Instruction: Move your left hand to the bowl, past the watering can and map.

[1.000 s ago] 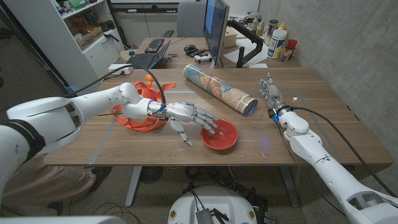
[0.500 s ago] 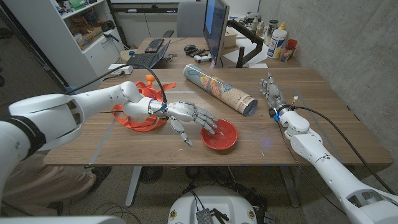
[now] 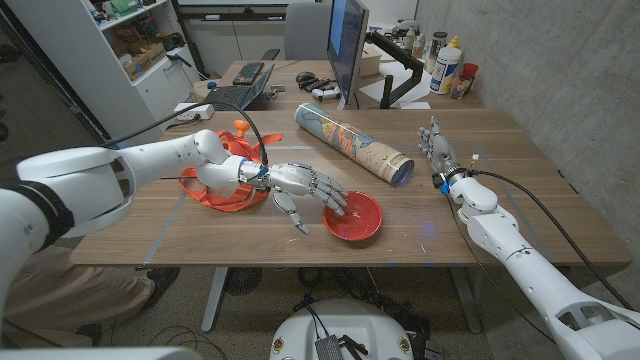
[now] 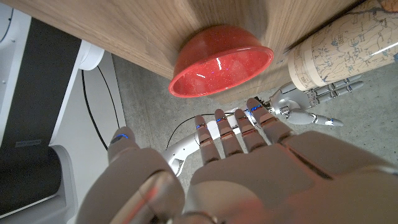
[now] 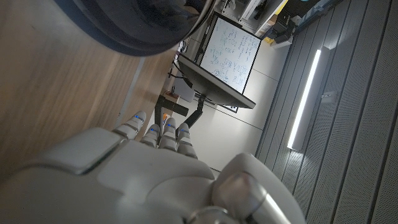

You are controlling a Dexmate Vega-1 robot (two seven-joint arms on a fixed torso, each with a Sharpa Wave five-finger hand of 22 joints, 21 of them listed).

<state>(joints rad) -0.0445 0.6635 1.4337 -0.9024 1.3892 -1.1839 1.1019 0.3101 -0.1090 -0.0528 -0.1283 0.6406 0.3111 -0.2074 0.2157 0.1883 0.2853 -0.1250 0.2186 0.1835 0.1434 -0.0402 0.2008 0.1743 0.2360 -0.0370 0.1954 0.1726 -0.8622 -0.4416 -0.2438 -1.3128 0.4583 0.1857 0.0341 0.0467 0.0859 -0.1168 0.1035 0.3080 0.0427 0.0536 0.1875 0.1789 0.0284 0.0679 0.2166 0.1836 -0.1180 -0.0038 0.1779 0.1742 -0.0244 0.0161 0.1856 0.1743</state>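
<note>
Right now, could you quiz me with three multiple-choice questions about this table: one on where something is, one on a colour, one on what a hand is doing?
1. Where does the rolled map lie?
A. On the table behind the bowl
B. Inside the bowl
C. On the floor

2. What colour is the bowl?
A. Blue
B. Red
C. White

3. What is the left hand doing?
A. Gripping the map
B. Lifting the watering can
C. Reaching with spread fingers to the bowl's rim, holding nothing

Answers:
1 A: the head view shows the map lying on the wood beyond the bowl.
2 B: it looks red in the head and left wrist views.
3 C: its fingertips are at the bowl's near rim; the orange watering can sits behind the arm.
</note>
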